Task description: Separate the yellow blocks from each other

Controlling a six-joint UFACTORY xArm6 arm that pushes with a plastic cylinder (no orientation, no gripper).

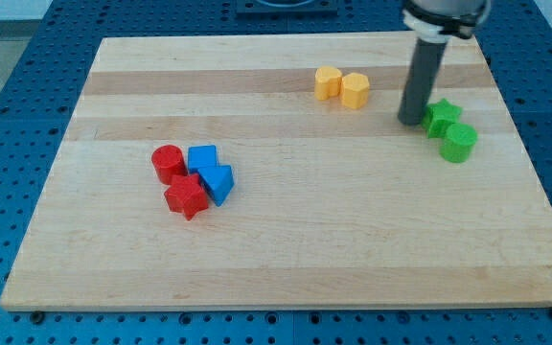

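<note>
Two yellow blocks sit side by side and touching near the view's top, right of centre: a left yellow block (328, 83) and a right yellow hexagonal block (356, 90). My tip (411, 121) is on the board to the right of and slightly below the right yellow block, apart from it. It stands just left of a green star block (441, 116).
A green cylinder (459, 142) lies just below the green star. At the view's left are a red cylinder (169, 163), a red star (186, 195), a blue block (202, 158) and a blue triangular block (218, 182), clustered together. The wooden board (286, 249) lies on a blue perforated table.
</note>
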